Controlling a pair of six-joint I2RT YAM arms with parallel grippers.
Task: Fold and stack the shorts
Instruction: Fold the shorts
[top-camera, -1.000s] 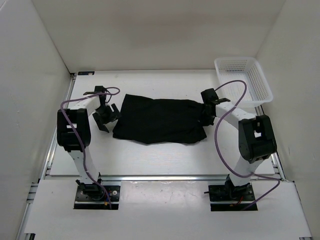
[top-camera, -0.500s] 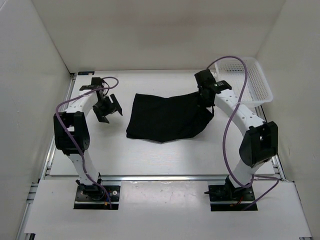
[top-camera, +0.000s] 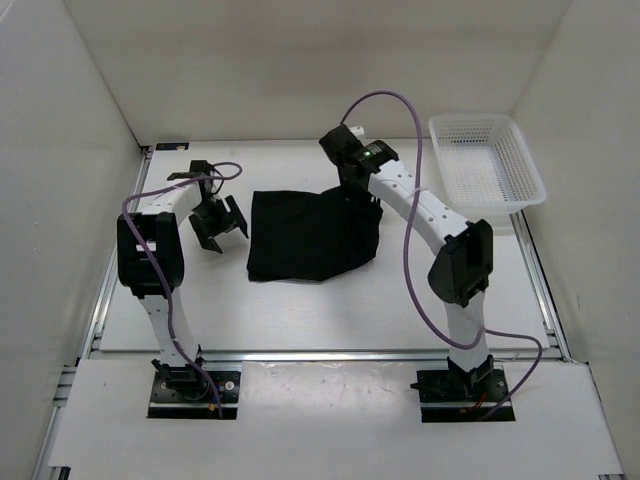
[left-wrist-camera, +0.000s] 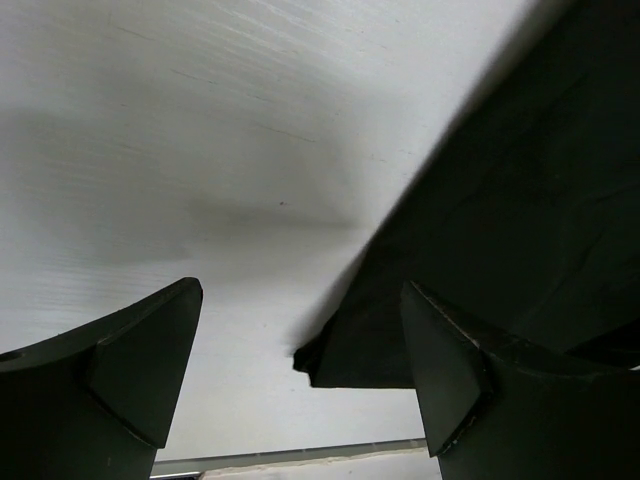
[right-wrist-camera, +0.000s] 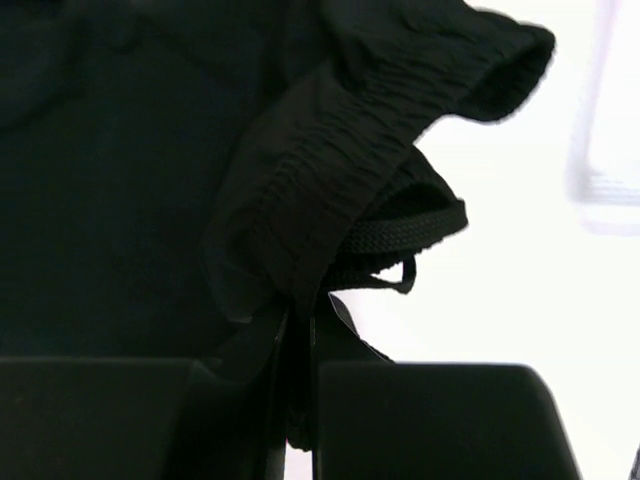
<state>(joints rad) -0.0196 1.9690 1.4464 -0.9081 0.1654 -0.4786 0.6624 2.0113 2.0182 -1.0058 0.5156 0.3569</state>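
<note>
The black shorts (top-camera: 305, 235) lie on the white table, partly folded over toward the left. My right gripper (top-camera: 362, 192) is shut on their gathered waistband (right-wrist-camera: 330, 190) and holds that end lifted at the shorts' far right corner; the black drawstring (right-wrist-camera: 400, 235) hangs by the fingers. My left gripper (top-camera: 220, 222) is open and empty just left of the shorts. In the left wrist view a corner of the shorts (left-wrist-camera: 340, 360) lies on the table between the spread fingers (left-wrist-camera: 450, 370), a little way off.
A white mesh basket (top-camera: 487, 160) stands at the far right of the table. White walls close in the left, back and right sides. A metal rail (top-camera: 320, 354) runs along the table's near edge.
My right gripper has carried the waistband end leftward across the table, folding the shorts over so they look narrower. My left gripper has shifted slightly, staying open beside the shorts.
</note>
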